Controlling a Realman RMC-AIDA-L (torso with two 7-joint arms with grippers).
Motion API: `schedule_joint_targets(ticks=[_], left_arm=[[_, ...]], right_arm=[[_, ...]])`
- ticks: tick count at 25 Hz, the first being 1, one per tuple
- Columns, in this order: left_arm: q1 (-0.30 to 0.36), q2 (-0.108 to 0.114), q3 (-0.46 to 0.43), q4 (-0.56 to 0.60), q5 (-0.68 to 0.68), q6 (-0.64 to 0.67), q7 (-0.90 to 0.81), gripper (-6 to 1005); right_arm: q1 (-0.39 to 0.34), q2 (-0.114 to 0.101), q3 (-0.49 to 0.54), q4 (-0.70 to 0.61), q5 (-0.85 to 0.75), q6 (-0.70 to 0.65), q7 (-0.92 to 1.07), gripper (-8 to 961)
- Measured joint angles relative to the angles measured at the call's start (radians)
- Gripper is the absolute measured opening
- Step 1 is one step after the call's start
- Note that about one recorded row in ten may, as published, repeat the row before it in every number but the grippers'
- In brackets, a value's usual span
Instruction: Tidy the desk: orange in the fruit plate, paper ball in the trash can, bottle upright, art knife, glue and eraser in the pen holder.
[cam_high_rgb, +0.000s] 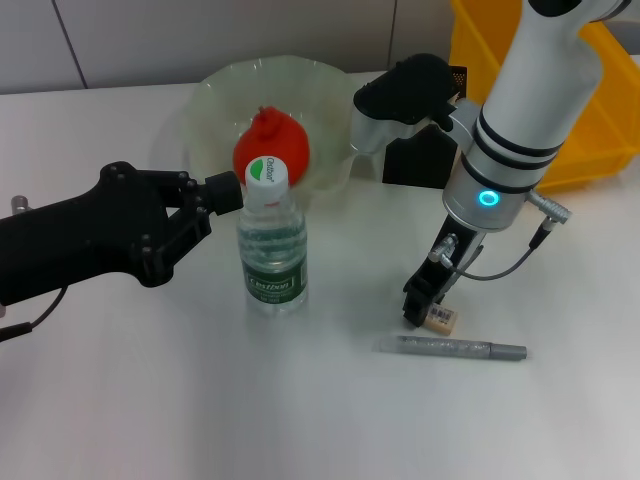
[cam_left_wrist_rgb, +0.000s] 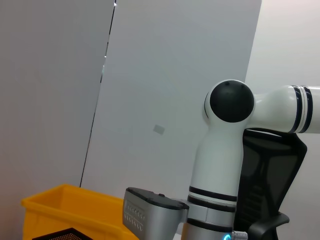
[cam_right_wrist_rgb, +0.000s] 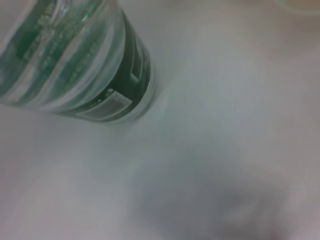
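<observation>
Right pincer (cam_high_rgb: 428, 308) is lowered onto the desk (cam_high_rgb: 330, 420), fingers bracketing the eraser (cam_high_rgb: 441, 319) beside a grey pen (cam_high_rgb: 452, 349); advise a square, centred pinch before lifting toward the pen holder (cam_high_rgb: 420, 158).

One bottle (cam_high_rgb: 271, 248), one orange (cam_high_rgb: 270, 140), one fruit plate (cam_high_rgb: 215, 100), one eraser (cam_high_rgb: 441, 318), one trash can (cam_high_rgb: 600, 110), one grey pen-like tool (cam_high_rgb: 452, 348).

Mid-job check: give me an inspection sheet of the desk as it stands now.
Surface: white desk.
Job's things: orange in fruit plate; bottle upright; eraser on desk; pen holder before trash can; paper ball not seen.
Clutter: grey pen-like tool lying by eraser.
Grippers: left gripper beside bottle cap; right gripper down at eraser.
Cables: on right wrist.
Surroundings: grey wall.
</observation>
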Motion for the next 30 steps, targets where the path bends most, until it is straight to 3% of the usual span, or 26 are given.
schedule_joint_targets(ticks=[9, 16, 30], left_arm=[[0.001, 0.000, 0.000, 0.000, 0.000, 0.000, 0.000, 0], [0.001, 0.000, 0.000, 0.000, 0.000, 0.000, 0.000, 0], [-0.002, 0.000, 0.000, 0.000, 0.000, 0.000, -0.003, 0]], right_arm=[[-0.008, 0.000, 0.007, -0.003, 0.000, 0.004, 0.001, 293], [-0.021, 0.000, 0.006, -0.015, 0.001, 0.007, 0.008, 294], [-0.066, 0.000, -0.002, -0.135, 0.013, 0.015, 0.012, 259]])
